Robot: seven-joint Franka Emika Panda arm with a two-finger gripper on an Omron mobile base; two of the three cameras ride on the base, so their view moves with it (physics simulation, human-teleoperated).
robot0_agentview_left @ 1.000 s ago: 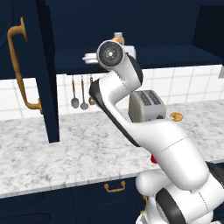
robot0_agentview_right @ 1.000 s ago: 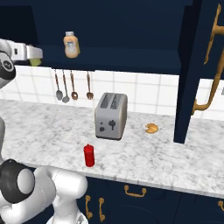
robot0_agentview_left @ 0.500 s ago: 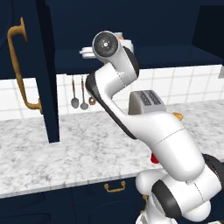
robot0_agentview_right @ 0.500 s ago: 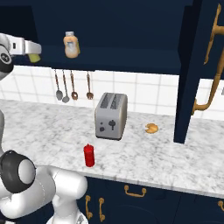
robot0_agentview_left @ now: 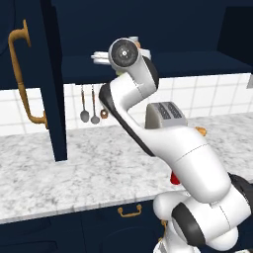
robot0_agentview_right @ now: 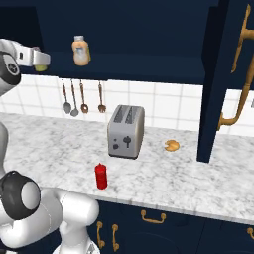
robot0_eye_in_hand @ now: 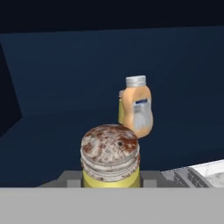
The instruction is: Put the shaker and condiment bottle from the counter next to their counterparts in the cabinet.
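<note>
While clamped between the fingers (robot0_eye_in_hand: 110, 183), the shaker (robot0_eye_in_hand: 110, 157) faces the cabinet (robot0_eye_in_hand: 61, 87).

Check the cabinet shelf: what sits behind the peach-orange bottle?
A yellow container's edge peeks out behind the peach-orange bottle on the cabinet shelf; the rest is covered.

Only the peach-orange bottle (robot0_eye_in_hand: 137, 109) and a yellow container stand on the otherwise bare cabinet shelf (robot0_eye_in_hand: 52, 140).

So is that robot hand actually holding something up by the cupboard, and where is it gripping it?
Yes. The gripper is shut on the shaker, clamping its yellow body just below the silver cap, up at the cabinet shelf.
</note>
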